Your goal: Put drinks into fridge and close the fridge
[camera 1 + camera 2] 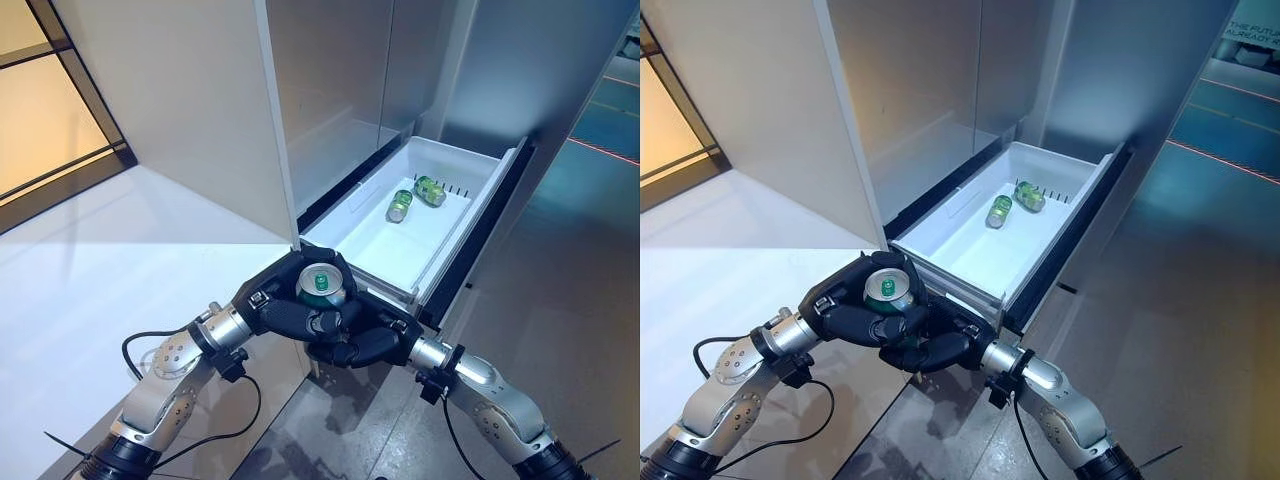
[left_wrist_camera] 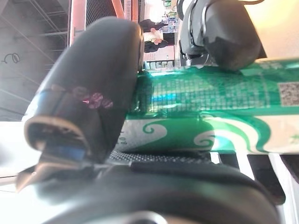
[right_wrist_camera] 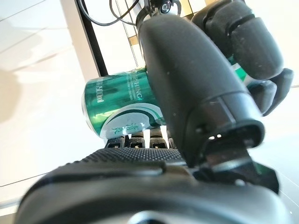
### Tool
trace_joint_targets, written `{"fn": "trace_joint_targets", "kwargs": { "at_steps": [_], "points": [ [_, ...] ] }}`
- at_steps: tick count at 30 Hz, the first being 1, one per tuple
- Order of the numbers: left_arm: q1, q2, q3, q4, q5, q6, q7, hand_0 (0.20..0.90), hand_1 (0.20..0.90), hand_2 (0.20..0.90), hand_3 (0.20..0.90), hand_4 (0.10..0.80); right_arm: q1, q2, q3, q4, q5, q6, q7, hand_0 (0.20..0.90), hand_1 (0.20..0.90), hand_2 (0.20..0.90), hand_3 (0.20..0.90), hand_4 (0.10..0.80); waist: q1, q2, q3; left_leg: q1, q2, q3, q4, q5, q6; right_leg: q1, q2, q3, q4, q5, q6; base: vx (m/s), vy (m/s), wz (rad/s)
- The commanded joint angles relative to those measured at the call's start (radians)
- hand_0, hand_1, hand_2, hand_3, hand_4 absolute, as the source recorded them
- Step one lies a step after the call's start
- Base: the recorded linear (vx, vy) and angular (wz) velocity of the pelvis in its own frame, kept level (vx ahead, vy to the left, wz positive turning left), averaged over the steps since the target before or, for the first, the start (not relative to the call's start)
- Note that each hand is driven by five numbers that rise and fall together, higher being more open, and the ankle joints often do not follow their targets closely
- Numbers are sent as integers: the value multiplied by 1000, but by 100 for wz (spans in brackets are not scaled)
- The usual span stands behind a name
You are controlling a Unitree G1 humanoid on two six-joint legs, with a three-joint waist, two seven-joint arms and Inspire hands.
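A green can (image 1: 322,284) stands upright between my two hands, just in front of the near corner of the open white fridge drawer (image 1: 372,252). My left hand (image 1: 272,306) is curled round it from the left, and my right hand (image 1: 378,344) is open against it from the right and below. The left wrist view shows the can (image 2: 210,107) pressed between thumb and fingers. The right wrist view shows the same can (image 3: 119,103) behind my right thumb. Two more green cans (image 1: 400,206) (image 1: 431,190) lie on their sides at the drawer's far end.
The fridge's tall pale side panel (image 1: 190,110) rises to the left of the drawer, and its grey front (image 1: 340,80) stands behind. A white surface (image 1: 90,270) spreads at the left. Grey floor (image 1: 560,300) lies at the right of the drawer.
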Motion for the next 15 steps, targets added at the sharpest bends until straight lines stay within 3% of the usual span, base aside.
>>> {"fn": "trace_joint_targets", "kwargs": {
  "at_steps": [1, 5, 15],
  "points": [
    [-216, -103, -24, -115, -136, -155, 32, 300, 300, 300, 200, 100, -159, 91, 108, -141, 55, -100, 62, 900, 900, 900, 900, 800, -1, -17, -57, 14, -36, -11, 17, -67, 12, -17, 28, 5, 68, -64, 23, 0, 0, 0],
    [-215, -105, -9, -128, -136, -171, 53, 300, 300, 300, 200, 100, -167, 70, 85, -152, -84, -175, -6, 900, 900, 900, 900, 800, -3, -18, -59, 14, -36, -10, 15, -67, 11, -17, 29, 8, 63, -61, 23, 0, 0, 0],
    [-185, -122, 72, -162, -129, -185, 61, 300, 300, 300, 200, 100, -162, 29, -47, -173, -371, -266, -250, 900, 900, 900, 900, 800, -11, -15, -55, 16, -37, -6, 18, -73, 15, -21, 29, 17, 65, -58, 24, 0, 0, 0]
  ]
}}
